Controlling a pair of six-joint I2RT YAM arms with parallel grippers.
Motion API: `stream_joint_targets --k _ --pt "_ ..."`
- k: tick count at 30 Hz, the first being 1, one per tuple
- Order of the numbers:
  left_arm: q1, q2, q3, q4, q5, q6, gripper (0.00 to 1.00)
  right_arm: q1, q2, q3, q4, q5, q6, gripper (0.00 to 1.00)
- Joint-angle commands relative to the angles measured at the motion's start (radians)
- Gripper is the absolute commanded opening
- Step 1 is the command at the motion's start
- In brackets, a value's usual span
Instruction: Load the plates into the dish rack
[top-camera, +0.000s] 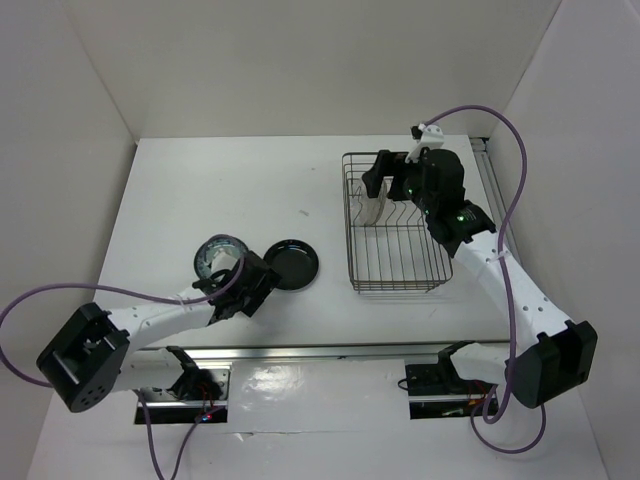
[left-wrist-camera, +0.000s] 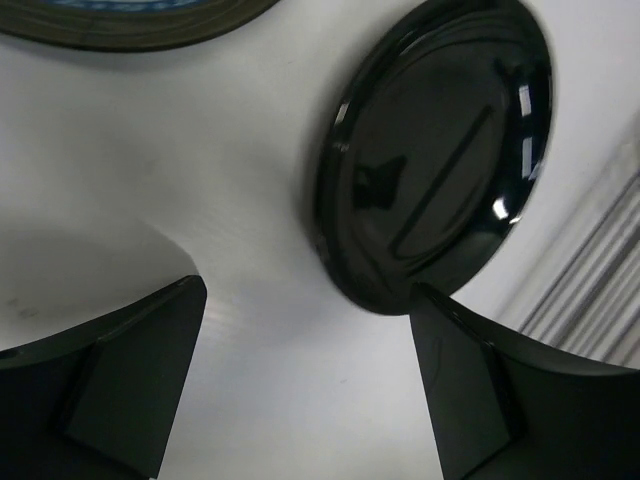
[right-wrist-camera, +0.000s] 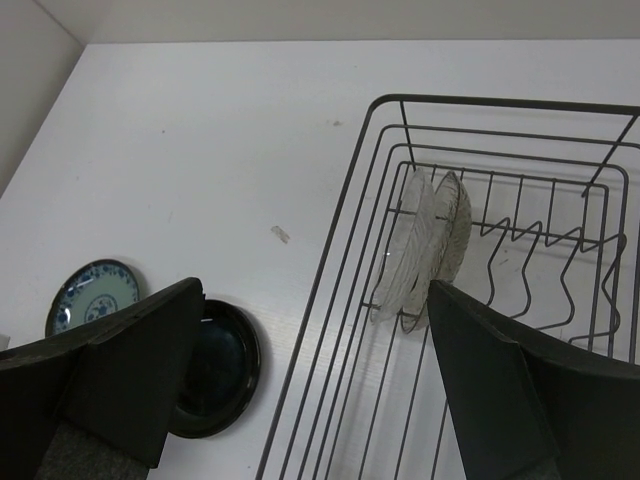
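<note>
Halfway: the clear plate and beige plate stand upright in the dish rack. The teal plate and black plate lie flat on the worktop. My left tool hangs open over the black plate, my right tool open above the dish rack.

This looks like a robotics lab test cell: a white table boxed in by plain white panels, with cabled robot arms bolted to its edge.

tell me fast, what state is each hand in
left hand: open, empty, by the black plate
right hand: open, empty, over the dish rack
</note>
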Motion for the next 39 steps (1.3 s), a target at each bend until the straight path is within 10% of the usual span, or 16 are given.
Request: stream_joint_targets --k 1,30,36,39 --pt "-0.01 0.057 -0.01 0.122 -0.063 -0.071 0.96 0.009 -0.013 -0.003 0.067 -0.027 -0.005 1.0" --pt "-0.117 0.347 0.099 0.078 -0.084 -0.261 0.58 0.009 -0.049 -0.021 0.098 -0.069 0.014 1.0" --pt "-0.127 0.382 0.108 0.045 -0.057 -0.281 0.07 0.009 -0.06 -0.021 0.098 -0.069 0.014 1.0" --pt "-0.127 0.405 0.13 0.033 -0.047 -0.291 0.0 0.009 -0.071 -0.021 0.098 -0.069 0.014 1.0"
